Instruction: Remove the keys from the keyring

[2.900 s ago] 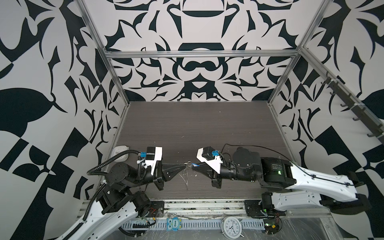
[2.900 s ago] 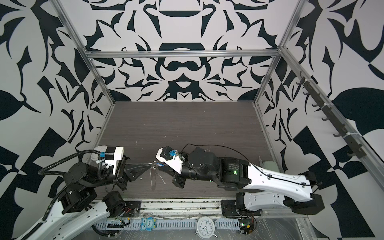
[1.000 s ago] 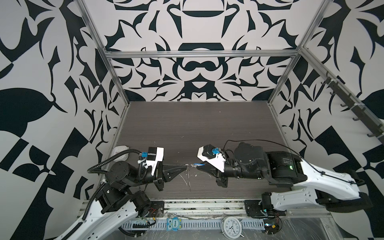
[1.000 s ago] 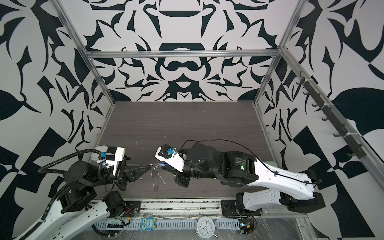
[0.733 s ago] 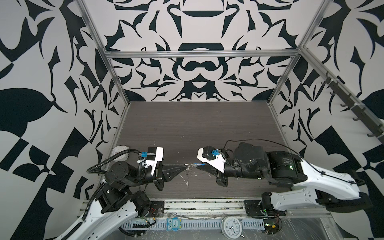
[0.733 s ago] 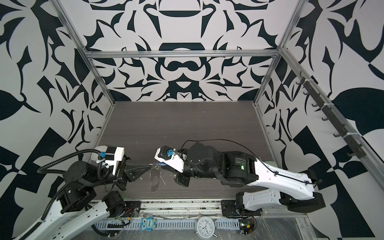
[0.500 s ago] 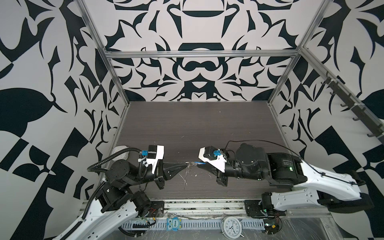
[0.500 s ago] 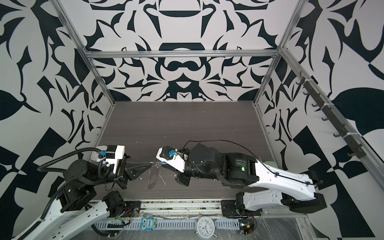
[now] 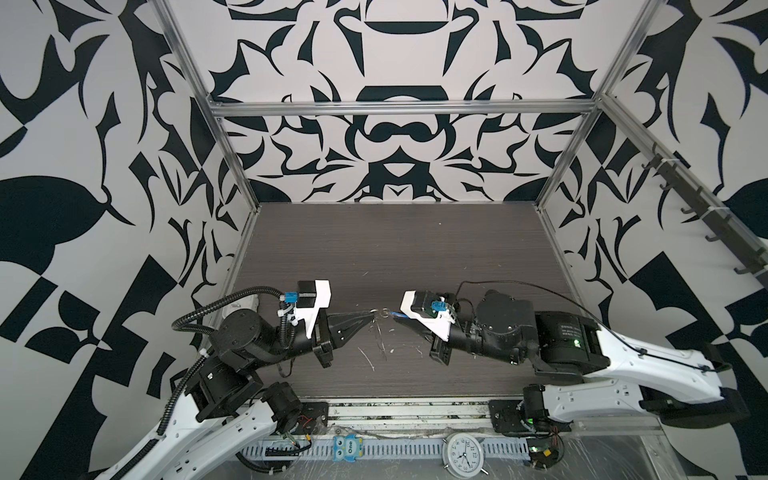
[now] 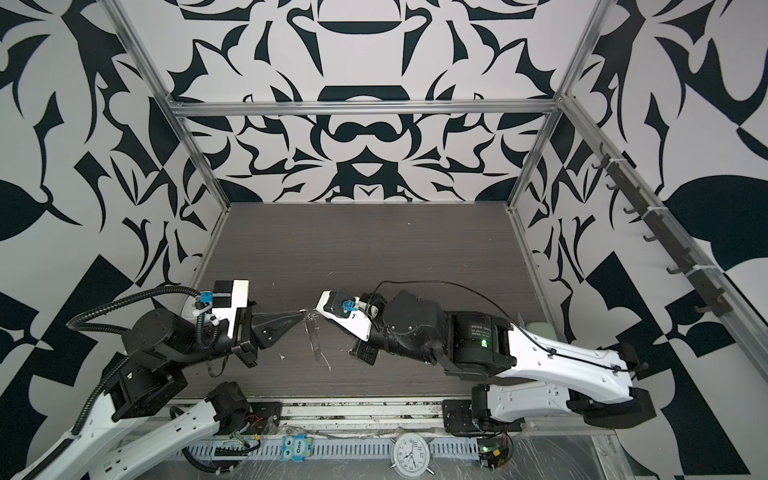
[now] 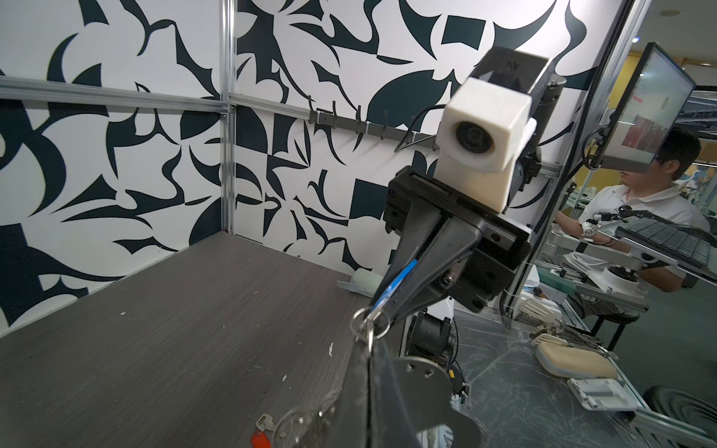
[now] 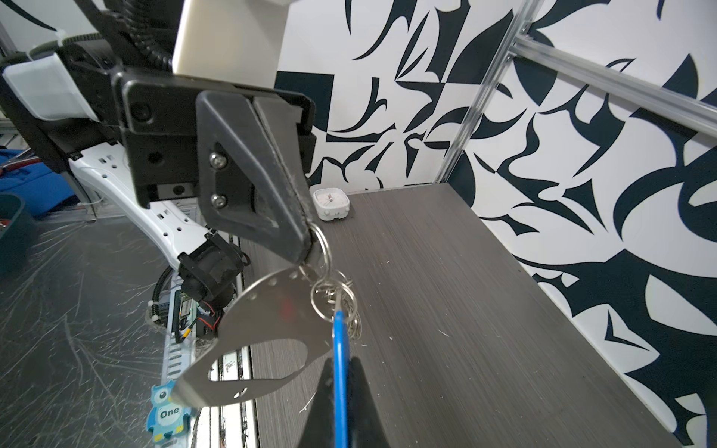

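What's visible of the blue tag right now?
The blue tag is a thin oblong strip, plastic by its look, seen edge-on in the right wrist view. The right gripper is shut on it, holding it in the air above the table. Its free end meets a cluster of small split rings that the left gripper pinches, beside the keyring.

Bright, even light falls from above the table (image 9: 374, 249), leaving only faint, soft shadows on it. Both top views are sharp. The wrist views stretch toward their edges; the nearest fingers (image 11: 349, 391) blur, and the keyring (image 12: 271, 310) over the table shows a dull sheen.
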`<state>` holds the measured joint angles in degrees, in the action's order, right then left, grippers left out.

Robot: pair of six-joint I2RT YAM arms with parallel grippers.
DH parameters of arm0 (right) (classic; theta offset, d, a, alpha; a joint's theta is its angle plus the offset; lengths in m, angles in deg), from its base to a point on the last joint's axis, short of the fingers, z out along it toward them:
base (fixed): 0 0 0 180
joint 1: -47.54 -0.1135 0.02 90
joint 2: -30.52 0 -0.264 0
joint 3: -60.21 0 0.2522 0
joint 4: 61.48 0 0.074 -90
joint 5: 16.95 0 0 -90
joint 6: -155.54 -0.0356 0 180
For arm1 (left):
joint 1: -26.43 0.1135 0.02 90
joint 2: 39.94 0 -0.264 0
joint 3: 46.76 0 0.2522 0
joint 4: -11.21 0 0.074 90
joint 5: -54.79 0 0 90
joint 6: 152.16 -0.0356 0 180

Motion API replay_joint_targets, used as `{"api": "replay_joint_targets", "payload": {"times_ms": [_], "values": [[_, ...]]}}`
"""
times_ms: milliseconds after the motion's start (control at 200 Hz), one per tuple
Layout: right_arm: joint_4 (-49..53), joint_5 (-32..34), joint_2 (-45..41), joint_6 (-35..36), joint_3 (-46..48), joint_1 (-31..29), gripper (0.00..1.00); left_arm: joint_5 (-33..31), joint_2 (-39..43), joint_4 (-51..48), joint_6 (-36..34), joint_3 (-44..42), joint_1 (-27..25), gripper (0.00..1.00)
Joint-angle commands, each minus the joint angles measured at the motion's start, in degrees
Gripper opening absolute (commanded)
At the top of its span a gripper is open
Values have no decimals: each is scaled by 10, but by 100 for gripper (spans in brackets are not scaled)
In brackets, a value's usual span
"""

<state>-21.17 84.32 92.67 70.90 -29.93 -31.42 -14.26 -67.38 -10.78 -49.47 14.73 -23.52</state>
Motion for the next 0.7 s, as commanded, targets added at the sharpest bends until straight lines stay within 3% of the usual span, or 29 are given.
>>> {"api": "replay_joint_targets", "payload": {"times_ms": [0,695], "values": [[-18,60,-1,22,-13,6,0,-37,4,-6,-29,29,-1,0],[-36,127,26,77,-70,24,0,-77,-9,-52,-64,53,-1,0]]}}
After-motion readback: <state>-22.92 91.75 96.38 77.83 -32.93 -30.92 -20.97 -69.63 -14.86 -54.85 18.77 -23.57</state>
